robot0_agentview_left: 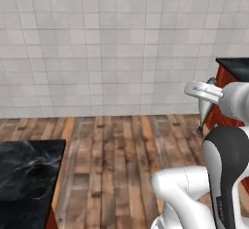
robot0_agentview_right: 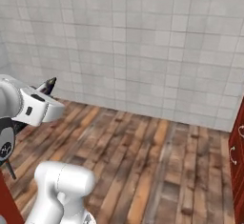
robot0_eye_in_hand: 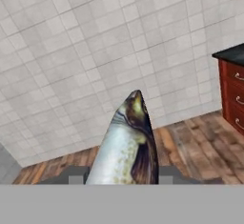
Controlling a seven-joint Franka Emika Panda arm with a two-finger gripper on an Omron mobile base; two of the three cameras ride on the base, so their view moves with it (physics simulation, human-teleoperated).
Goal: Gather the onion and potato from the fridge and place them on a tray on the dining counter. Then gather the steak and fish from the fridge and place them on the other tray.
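Fish: the fish is gripped between the jaws, its silver-grey body with a dark brownish back standing up from them in the hand view, pointed end away from the hand; its dark tip shows past the hand in the right base view, and its grey body hangs below the hand in the left base view.
Wall: pale tiled wall behind everything.
Floor: wooden plank floor below the arm, in mixed browns.
Arm: the white arm rises at the lower right of the left base view, folded at a dark joint, with the hand held out level, well above the floor.
Worktop: a black marble-look worktop at lower left of the left base view, well apart from the hand.
Cabinet: red cabinet with a black top at the right edge.
Jaws: the gripper is closed narrowly on the fish.
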